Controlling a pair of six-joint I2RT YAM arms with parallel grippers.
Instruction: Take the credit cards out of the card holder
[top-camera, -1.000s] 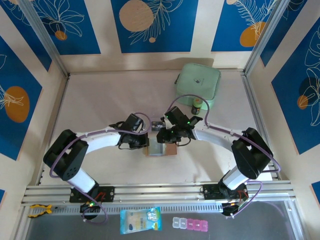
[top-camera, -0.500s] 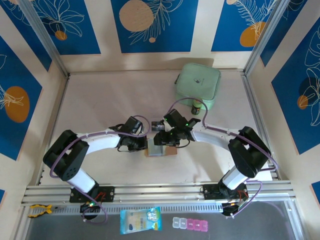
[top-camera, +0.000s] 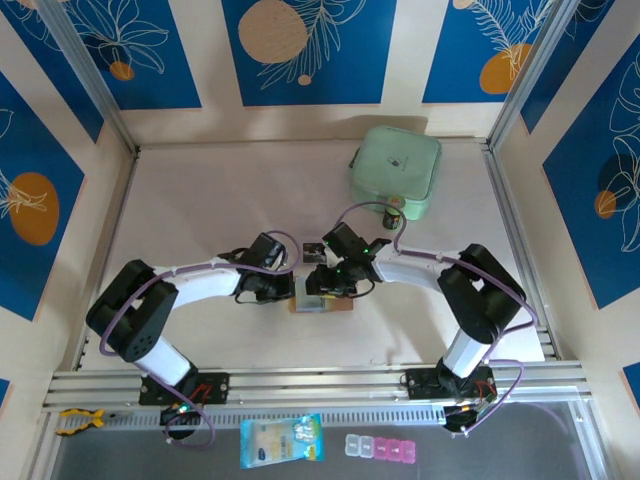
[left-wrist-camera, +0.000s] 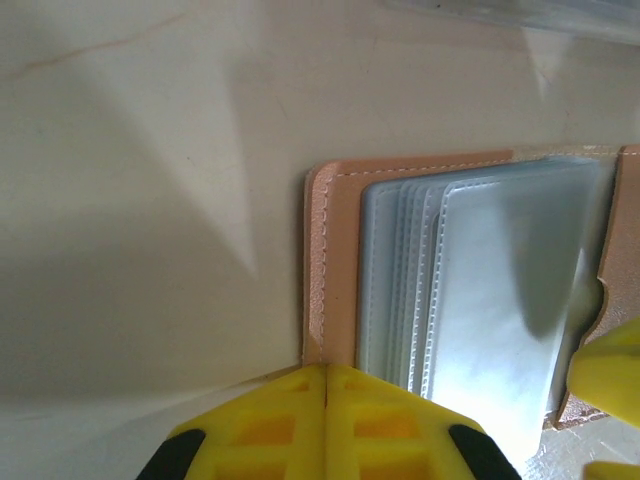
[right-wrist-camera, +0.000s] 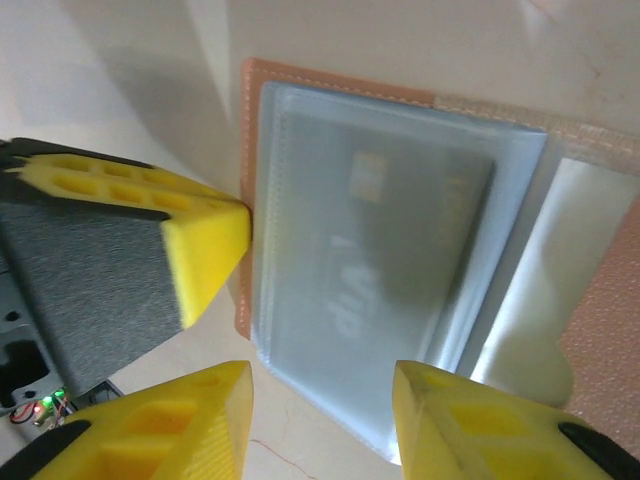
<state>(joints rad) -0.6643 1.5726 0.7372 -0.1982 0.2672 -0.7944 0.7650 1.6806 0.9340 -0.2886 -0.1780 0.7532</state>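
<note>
Salmon card holder open; right jaws parted, shifted left toward it.

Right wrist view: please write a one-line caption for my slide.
Right gripper, jaws apart, poised at a dark grey credit card in a clear sleeve of the open card holder.

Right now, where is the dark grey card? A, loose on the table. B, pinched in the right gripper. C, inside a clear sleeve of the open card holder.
C: the right wrist view shows the dark grey card through a clear sleeve of the card holder, with the right gripper open.
</note>
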